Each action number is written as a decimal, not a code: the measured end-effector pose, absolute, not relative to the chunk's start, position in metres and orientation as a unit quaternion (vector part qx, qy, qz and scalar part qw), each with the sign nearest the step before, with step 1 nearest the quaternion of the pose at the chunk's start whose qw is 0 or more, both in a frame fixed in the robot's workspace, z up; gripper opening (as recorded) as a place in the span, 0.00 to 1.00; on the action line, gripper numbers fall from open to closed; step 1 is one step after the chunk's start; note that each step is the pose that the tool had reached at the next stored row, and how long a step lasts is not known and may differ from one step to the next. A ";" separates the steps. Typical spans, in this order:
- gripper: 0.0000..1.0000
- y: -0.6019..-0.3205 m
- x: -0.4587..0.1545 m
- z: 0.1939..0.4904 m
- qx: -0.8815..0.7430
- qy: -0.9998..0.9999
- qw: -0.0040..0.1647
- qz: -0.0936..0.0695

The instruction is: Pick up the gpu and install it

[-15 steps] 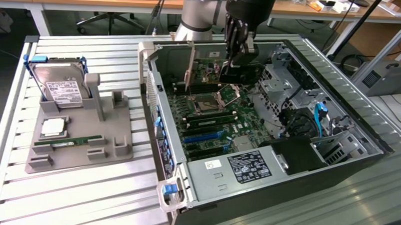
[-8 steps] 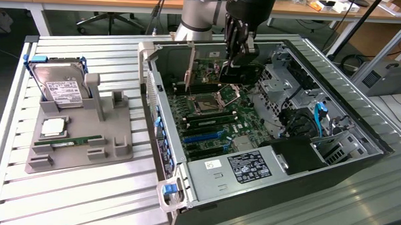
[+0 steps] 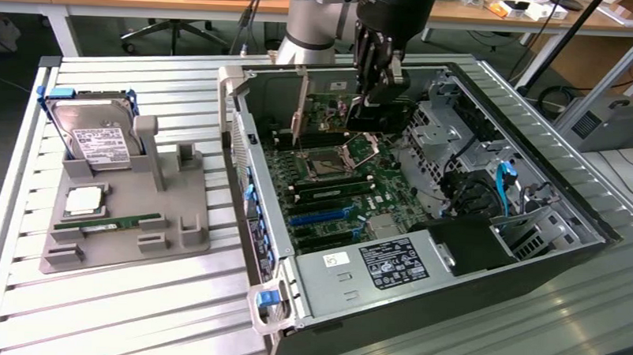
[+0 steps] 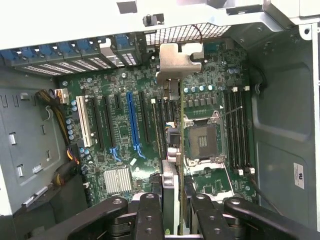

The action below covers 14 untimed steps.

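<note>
Gpu (image 4: 172, 150): thin flat card, seen edge-on in the wrist view, silver metal bracket (image 4: 179, 62) at the far end with a bent tab. Held upright on its long edge above the motherboard (image 4: 120, 135), bracket toward the slotted rear wall of the case (image 3: 234, 127). In the exterior view, dark side (image 3: 377, 116) showing, hanging inside the open case, clamped between the fingers (image 4: 150, 215).

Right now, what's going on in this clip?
The gripper is over the open PC case, holding the gpu on edge above the motherboard and its expansion slots. The card does not look seated yet. The hard drive and RAM stick sit on the gray holder beside the case.
</note>
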State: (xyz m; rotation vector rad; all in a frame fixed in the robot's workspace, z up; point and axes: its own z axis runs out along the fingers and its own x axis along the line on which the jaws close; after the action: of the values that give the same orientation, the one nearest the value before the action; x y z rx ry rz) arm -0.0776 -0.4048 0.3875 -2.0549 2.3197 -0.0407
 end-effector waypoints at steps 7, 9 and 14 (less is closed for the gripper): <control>0.27 -0.405 -0.078 0.387 -0.667 0.744 0.021 -0.013; 0.27 -0.405 -0.078 0.387 -0.669 0.743 0.021 -0.013; 0.27 -0.405 -0.078 0.387 -0.672 0.740 0.021 -0.013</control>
State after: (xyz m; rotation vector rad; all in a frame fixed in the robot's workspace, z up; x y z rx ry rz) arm -0.0776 -0.4051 0.3874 -2.0829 2.2940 -0.0399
